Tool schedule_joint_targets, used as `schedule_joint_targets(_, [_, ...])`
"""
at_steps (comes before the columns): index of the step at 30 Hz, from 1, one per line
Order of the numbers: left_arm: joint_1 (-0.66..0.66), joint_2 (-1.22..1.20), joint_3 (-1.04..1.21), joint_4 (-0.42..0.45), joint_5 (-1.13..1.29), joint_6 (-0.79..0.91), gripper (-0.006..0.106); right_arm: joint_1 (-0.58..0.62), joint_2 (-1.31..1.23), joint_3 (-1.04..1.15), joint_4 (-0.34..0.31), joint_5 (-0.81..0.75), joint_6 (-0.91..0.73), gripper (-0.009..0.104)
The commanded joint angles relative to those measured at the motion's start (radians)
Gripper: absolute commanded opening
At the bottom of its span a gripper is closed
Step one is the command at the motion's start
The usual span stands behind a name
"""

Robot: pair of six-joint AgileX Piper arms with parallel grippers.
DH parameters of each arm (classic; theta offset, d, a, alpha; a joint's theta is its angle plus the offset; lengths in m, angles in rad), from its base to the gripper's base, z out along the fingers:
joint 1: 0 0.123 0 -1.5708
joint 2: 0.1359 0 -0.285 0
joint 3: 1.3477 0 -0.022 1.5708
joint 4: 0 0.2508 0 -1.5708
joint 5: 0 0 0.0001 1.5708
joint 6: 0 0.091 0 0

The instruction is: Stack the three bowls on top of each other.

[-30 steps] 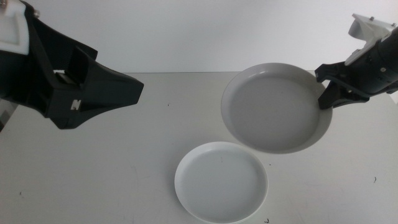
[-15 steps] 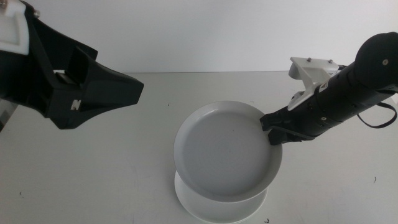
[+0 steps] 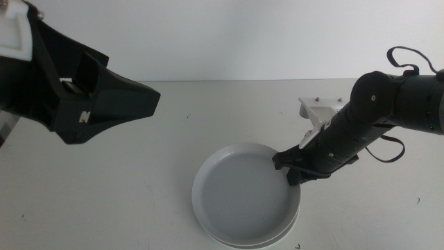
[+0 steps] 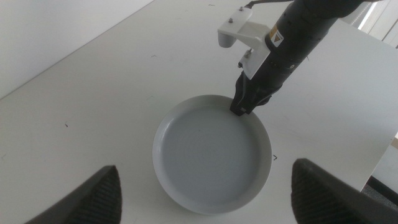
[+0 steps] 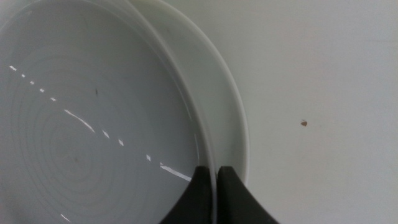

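The pale grey bowl lies low over the white bowl at the table's front middle, almost covering it. Only a crescent of the white bowl's rim shows past the grey rim. I cannot tell whether the grey bowl rests fully on it. My right gripper is shut on the grey bowl's right rim, as the right wrist view and the left wrist view show. My left gripper hangs open and empty high at the far left, above the table. The mint green bowl is out of view.
The white table is bare to the left of and behind the bowls. Its edge shows in the left wrist view. A plain white wall stands behind the table.
My right gripper carried the grey bowl from the back right forward and left, then down over the white bowl. The left arm has not moved.
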Motion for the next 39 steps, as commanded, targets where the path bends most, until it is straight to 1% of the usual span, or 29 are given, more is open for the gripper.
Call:
schedule_joint_targets(1, [0.000, -0.010, -0.022, -0.032, -0.051, 0.000, 0.105, 0.002, -0.025, -0.021, 0.012, -0.042, -0.006, -0.001])
schedule_joint_targets(7, [0.000, -0.010, -0.022, -0.032, -0.051, 0.000, 0.105, 0.002, -0.005, -0.021, 0.009, -0.047, -0.013, -0.001])
schedule_joint_targets(9, [0.000, -0.010, -0.022, -0.032, -0.051, 0.000, 0.105, 0.002, -0.005, -0.021, 0.004, -0.047, -0.016, 0.001])
schedule_joint_targets(14, [0.000, -0.010, -0.022, -0.032, -0.051, 0.000, 0.105, 0.002, -0.006, -0.023, 0.004, -0.036, -0.048, 0.018])
schedule_joint_targets(17, [0.000, -0.010, -0.022, -0.032, -0.051, 0.000, 0.105, 0.002, -0.008, -0.024, 0.009, -0.027, -0.047, 0.033])
schedule_joint_targets(19, [0.000, -0.010, -0.022, -0.032, -0.051, 0.000, 0.105, 0.002, -0.008, -0.025, 0.017, -0.018, -0.047, 0.043])
schedule_joint_targets(22, [0.000, -0.010, -0.022, -0.032, -0.051, 0.000, 0.105, -0.001, -0.012, -0.025, 0.037, -0.013, -0.046, 0.052])
schedule_joint_targets(26, [0.000, -0.010, -0.022, -0.032, -0.051, 0.000, 0.105, -0.003, -0.052, -0.033, 0.032, -0.011, -0.050, 0.054])
schedule_joint_targets(32, [0.000, -0.010, -0.022, -0.032, -0.051, 0.000, 0.105, -0.003, -0.140, -0.120, -0.008, 0.055, -0.055, 0.054])
schedule_joint_targets(36, [0.000, -0.010, -0.022, -0.032, -0.051, 0.000, 0.105, -0.003, -0.194, -0.204, -0.049, 0.113, -0.059, 0.054])
schedule_joint_targets(39, [0.000, -0.010, -0.022, -0.024, -0.052, 0.000, 0.105, -0.003, -0.216, -0.253, -0.091, 0.109, -0.059, 0.054])
